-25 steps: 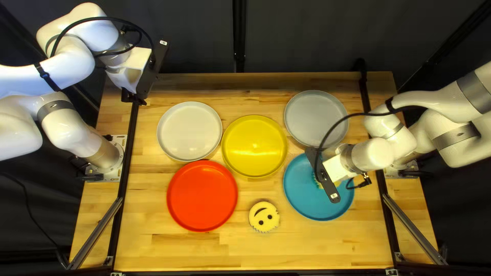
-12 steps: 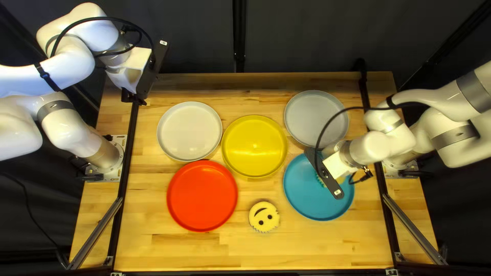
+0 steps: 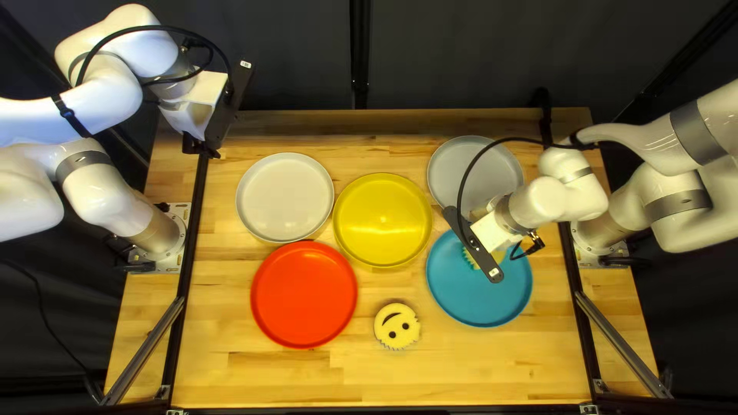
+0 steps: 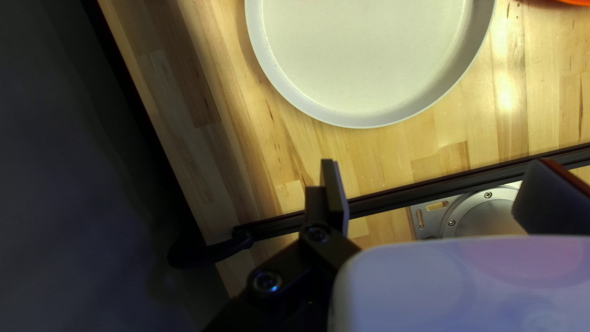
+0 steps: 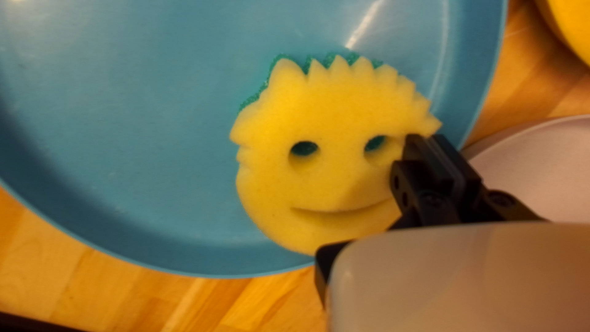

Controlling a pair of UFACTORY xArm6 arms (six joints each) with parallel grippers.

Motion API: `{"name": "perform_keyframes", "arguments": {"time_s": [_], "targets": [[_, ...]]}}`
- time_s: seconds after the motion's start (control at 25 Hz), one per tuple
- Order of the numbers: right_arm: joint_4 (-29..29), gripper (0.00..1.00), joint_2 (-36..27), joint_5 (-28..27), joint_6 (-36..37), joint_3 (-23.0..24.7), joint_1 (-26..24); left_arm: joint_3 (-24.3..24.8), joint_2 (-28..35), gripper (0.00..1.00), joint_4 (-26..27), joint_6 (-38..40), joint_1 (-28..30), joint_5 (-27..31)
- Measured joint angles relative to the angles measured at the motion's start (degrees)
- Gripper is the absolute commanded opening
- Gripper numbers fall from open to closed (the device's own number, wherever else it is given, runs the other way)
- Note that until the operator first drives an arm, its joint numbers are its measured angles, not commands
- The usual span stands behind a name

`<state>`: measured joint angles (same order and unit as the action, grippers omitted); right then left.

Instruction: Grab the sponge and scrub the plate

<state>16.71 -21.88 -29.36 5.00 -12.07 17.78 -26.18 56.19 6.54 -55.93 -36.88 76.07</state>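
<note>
Blue plate and sponge, top left and wrist views. The sponge is a round, yellow smiling face with a jagged, hair-like edge, two eye holes and a curved mouth slit; a green layer shows beneath its rim. It lies within the blue plate, towards the side nearest the grey plate. Right gripper: fingers drawn almost together, pinching the edge of the sponge near one eye. Left gripper: fingers spread wide, holding nothing, raised near the off-white plate. A second smiley sponge rests on the desk between the red plate and the blue one. Small pale labels mark the dark gripper bars, their print too small to read
</note>
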Motion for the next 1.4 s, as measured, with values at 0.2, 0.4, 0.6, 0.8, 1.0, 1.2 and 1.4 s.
{"name": "perform_keyframes", "arguments": {"time_s": [0.2,0.4,0.6,0.8,1.0,1.2,1.4], "targets": [[0.03,0.00,0.67,-2.50,-6.79,-0.81,7.79,0.00,0.00,1.00,0.00,0.00,0.00,0.00],[-0.10,0.00,0.57,-3.31,-6.96,-0.45,8.61,0.00,0.00,1.00,0.00,0.00,0.00,0.00],[0.05,0.00,0.88,-2.24,-1.33,-0.46,1.96,0.00,0.00,1.00,0.00,0.00,0.00,0.00],[-0.43,0.00,3.79,1.34,7.08,-1.66,-6.73,0.00,0.00,1.00,0.00,0.00,0.00,0.00],[-1.11,0.00,6.08,2.91,11.36,-3.99,-10.59,0.00,0.00,1.00,0.00,0.00,0.00,0.00],[-1.22,0.00,6.71,3.06,10.64,-4.62,-10.18,0.00,0.00,1.00,0.00,0.00,0.00,0.00],[-2.88,0.00,7.54,0.70,5.38,-5.83,-4.70,0.00,0.00,1.00,0.00,0.00,0.00,0.00]]}}
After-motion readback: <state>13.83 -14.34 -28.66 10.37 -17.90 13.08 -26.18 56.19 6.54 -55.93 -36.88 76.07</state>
